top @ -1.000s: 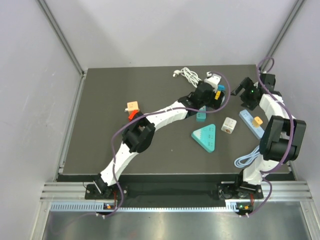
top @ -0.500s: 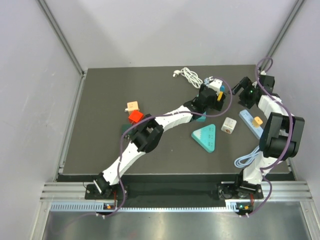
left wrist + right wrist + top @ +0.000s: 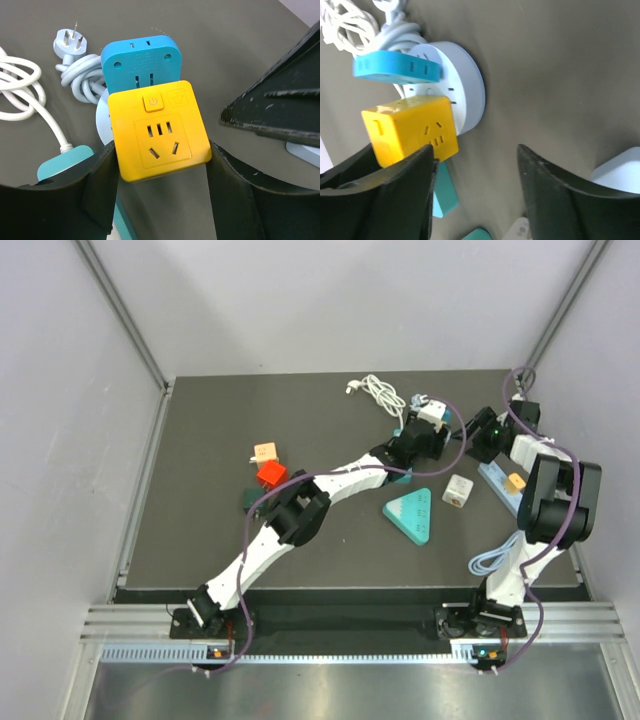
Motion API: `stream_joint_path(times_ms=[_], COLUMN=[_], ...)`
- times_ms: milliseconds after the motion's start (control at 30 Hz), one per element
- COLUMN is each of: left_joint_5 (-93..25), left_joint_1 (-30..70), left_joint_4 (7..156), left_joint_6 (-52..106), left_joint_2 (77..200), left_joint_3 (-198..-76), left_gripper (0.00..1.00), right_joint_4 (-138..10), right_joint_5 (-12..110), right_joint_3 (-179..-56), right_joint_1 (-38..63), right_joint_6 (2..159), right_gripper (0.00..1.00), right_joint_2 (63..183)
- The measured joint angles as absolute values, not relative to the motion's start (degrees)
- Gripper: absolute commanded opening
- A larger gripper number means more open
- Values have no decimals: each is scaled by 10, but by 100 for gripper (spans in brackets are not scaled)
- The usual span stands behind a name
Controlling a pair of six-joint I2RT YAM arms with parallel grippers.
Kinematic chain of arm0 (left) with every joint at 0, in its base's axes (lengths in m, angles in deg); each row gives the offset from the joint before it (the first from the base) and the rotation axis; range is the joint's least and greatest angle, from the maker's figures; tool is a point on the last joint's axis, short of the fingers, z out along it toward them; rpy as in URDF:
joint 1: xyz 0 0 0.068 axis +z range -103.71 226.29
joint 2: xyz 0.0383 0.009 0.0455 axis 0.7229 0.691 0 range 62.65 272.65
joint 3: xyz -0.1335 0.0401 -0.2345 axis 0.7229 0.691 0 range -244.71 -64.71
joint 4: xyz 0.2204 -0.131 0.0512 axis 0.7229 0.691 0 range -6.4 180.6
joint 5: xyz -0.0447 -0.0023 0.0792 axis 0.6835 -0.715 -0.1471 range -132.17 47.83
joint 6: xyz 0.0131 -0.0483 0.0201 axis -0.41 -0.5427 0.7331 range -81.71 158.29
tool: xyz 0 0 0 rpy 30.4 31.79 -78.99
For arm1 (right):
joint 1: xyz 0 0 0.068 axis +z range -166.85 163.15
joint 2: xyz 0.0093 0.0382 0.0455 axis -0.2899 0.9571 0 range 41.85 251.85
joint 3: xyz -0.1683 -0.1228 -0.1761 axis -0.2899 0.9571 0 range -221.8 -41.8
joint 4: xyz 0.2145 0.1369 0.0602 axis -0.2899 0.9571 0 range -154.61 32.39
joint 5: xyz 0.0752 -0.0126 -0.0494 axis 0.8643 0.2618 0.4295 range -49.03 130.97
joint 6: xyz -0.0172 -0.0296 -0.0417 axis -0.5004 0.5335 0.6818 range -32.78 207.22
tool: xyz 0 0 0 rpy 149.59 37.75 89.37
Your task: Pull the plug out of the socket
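A yellow cube plug [image 3: 159, 131] and a blue plug [image 3: 141, 57] sit in a round white socket [image 3: 103, 120] at the back of the table. My left gripper [image 3: 161, 161] is shut on the yellow cube, one finger on each side. The right wrist view shows the same cube [image 3: 410, 130], blue plug [image 3: 397, 66] and socket [image 3: 465, 80]. My right gripper [image 3: 475, 155] is open and empty, its left finger close beside the cube. From above, the socket [image 3: 430, 412] lies between my left gripper [image 3: 418, 435] and my right gripper [image 3: 478, 436].
A coiled white cable [image 3: 378, 390] lies behind the socket. A teal triangle [image 3: 410, 513], a white cube [image 3: 458, 490] and a teal block [image 3: 402, 475] lie nearby. A light blue strip [image 3: 497, 480] is at the right, and orange [image 3: 265, 451] and red [image 3: 270, 473] cubes at the left.
My right gripper has moved left, toward the socket and the yellow cube. My left arm has shifted a little and now holds the cube.
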State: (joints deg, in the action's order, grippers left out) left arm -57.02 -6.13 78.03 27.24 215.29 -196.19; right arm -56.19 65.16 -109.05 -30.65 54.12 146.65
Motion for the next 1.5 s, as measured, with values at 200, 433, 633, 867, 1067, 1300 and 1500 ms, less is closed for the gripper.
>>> stream_joint_path(times_ms=[200, 433, 633, 867, 1067, 1300, 1500], left_joint_5=[-562, -545, -531, -495, -467, -432, -415], left_joint_1=[-56, -52, -48, -34, -21, -11, -5], left_joint_4=[782, 787, 784, 784, 781, 769, 760], left_joint_6=[264, 260, 247, 186, 142, 91, 59], left_joint_2=[2153, 2153, 2144, 2121, 2106, 2094, 2093], left_joint_3=[-1964, -1967, -1953, -1925, -1903, -1884, -1877], left_gripper=[4, 0, 0, 0, 0, 0, 0], right_joint_4=[-579, -618, -650, -677, -724, -796, -857], right_joint_5=[673, 697, 712, 722, 740, 751, 768], right_joint_3=[-1079, -1078, -1078, -1074, -1059, -1043, -1023], right_joint_1=[-308, -309, -309, -309, -309, -310, -313], right_joint_6=[535, 522, 520, 516, 506, 480, 451], right_gripper=[58, 53, 59, 56, 56, 54, 48], right_joint_2=[1492, 1510, 1524, 1542, 1542, 1544, 1550])
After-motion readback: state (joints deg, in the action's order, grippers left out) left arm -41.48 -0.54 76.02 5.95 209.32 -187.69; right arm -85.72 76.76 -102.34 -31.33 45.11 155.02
